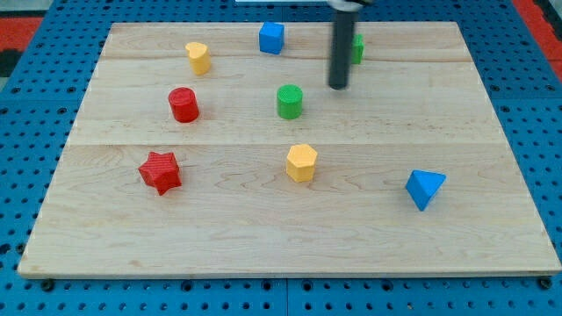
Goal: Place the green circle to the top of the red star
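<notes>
The green circle (pixel 290 101) stands near the board's middle, toward the view's top. The red star (pixel 160 171) lies at the left, below and well left of the green circle. My tip (pixel 338 86) is on the board just right of and slightly above the green circle, a small gap apart from it. The dark rod rises from the tip to the view's top edge.
A red circle (pixel 183 104) sits above the red star. A yellow block (pixel 198 57) and a blue cube (pixel 271 38) lie near the top. A second green block (pixel 356 48) is half hidden behind the rod. A yellow hexagon (pixel 301 162) and blue triangle (pixel 425 188) lie lower right.
</notes>
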